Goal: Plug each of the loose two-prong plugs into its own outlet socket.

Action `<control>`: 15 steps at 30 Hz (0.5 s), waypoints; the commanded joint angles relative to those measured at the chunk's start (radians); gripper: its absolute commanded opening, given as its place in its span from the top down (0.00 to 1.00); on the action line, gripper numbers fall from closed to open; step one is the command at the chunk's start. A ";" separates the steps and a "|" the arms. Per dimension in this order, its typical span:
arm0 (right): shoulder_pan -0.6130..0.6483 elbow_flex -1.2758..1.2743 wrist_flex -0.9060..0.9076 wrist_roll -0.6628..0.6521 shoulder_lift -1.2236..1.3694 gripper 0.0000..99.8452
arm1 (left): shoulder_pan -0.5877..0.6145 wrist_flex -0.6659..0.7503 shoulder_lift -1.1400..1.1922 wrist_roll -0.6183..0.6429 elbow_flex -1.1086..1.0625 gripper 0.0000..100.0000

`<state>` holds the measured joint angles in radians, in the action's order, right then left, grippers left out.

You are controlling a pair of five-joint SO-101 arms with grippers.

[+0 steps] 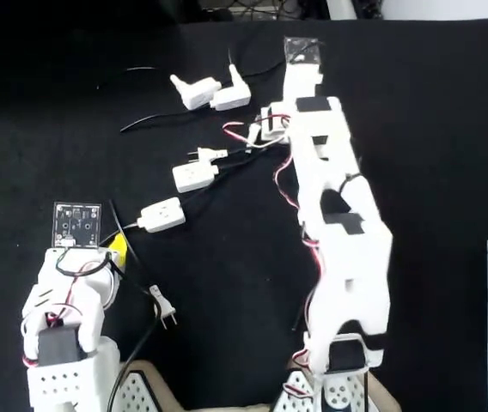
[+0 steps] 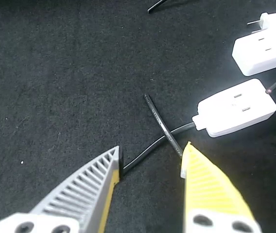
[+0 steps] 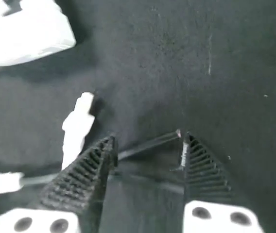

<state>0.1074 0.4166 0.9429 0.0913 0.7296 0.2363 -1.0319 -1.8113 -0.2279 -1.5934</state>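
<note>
Nothing properly readable in any of these, honestly. The short black cable stub (image 2: 158, 122) has a line of tiny whitish print running along its jacket, way too small to make out. The white outlet socket (image 2: 237, 108) next to it shows just its two slots on the face. In the high view, the little square plate (image 1: 76, 225) carries circuit traces and small components — not letters or numbers.

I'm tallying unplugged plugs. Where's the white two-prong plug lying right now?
In the high view, the white plug lies loose on the table, beside the left arm, nearer the arms' bases than the white socket.
</note>
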 commanded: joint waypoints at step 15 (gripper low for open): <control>0.048 0.213 0.293 -0.014 0.122 0.92 | 0.008 -0.002 -0.008 0.002 -0.002 0.79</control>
<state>0.1212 0.6345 1.1531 0.0898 0.8984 0.2363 -1.0319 -1.8113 -0.2279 -1.6042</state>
